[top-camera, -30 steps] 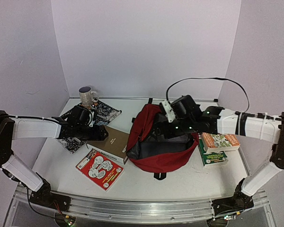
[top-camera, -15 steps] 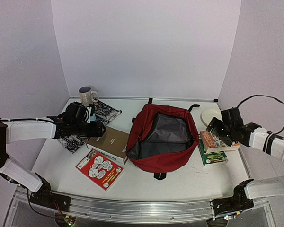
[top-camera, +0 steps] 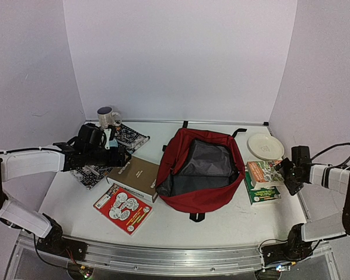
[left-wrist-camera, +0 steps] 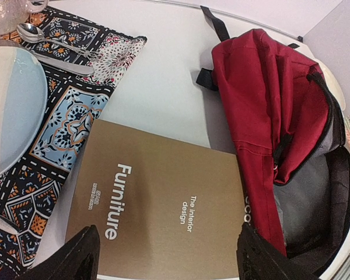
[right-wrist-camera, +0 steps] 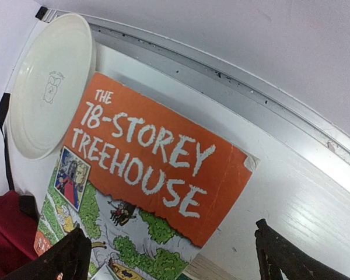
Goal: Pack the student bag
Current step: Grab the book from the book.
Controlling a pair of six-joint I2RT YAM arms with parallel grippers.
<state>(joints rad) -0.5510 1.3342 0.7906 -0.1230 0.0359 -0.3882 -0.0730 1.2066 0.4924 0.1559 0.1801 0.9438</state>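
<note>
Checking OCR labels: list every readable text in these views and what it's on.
"Furniture": on the flat brown book.
"The interior design": same brown cover.
"THE 78-STOREY TREEHOUSE": on the orange-and-green illustrated book.
Too small or blurred to read: the fine print beside "Furniture", the embossed mark on the round white plate, and the cover of the red cartoon-covered book.

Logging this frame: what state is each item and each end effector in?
student bag: unzipped, mouth gaping, nothing visible inside
Furniture book: closed, flat, outside the bag
Treehouse book: closed, lying on a green book
red comic book: closed, flat
mug: upright
cream plate: flat, empty
left end effector: open, holding nothing
right end effector: open, holding nothing
</note>
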